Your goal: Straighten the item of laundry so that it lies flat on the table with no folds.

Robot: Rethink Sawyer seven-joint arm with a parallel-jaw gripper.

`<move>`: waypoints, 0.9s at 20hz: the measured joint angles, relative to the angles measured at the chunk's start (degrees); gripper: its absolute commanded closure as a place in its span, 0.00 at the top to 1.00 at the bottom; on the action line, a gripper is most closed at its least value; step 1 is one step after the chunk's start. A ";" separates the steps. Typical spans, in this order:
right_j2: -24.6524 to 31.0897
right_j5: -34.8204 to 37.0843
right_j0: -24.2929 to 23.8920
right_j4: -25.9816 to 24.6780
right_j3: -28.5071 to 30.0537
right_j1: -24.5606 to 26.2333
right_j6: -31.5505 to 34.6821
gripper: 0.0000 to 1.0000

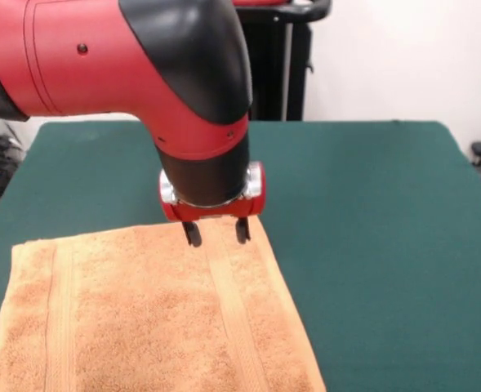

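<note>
1. Towel position. The item of laundry [154,314], an orange-tan terry towel, lies on the table [371,212] in the lower left part of the front view, toward the camera-side edge. Its left edge runs close to the table's left edge, and its lower end passes out of frame, so the full outline cannot be confirmed.

2. Towel condition. The visible part looks flat, with two woven stripe bands running lengthwise. The far edge is straight and shows no obvious fold. Whether a second layer lies beneath cannot be determined.

3. Handling properties. Terry cloth of this kind is judged light, soft and limp. It will not hold a shape, will drape when lifted, and is likely to drag against the felt-like table top instead of sliding freely. It is not fragile.

4. Grip location. A pinch at a corner or along a free edge is judged best, since a pinch in mid-panel would gather cloth into a new wrinkle. The far right corner lies nearest the tool.

5. Gripper state. The gripper [216,232] is at the towel's far edge, right of that edge's centre. Its two short fingers are spread apart, tips several centimetres above the cloth, with nothing between them. There is no contact.

6. Remaining surface. The right half of the table is bare green cloth.
</note>
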 measured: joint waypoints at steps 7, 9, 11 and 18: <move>-0.48 3.62 4.60 -0.24 -13.43 5.30 -0.01 1.00; -0.47 3.88 5.19 -0.24 -15.79 6.43 -0.01 1.00; -0.48 3.88 5.79 -0.28 -19.04 8.17 -0.01 1.00; -0.47 3.93 7.17 -1.89 -26.93 12.35 -0.01 1.00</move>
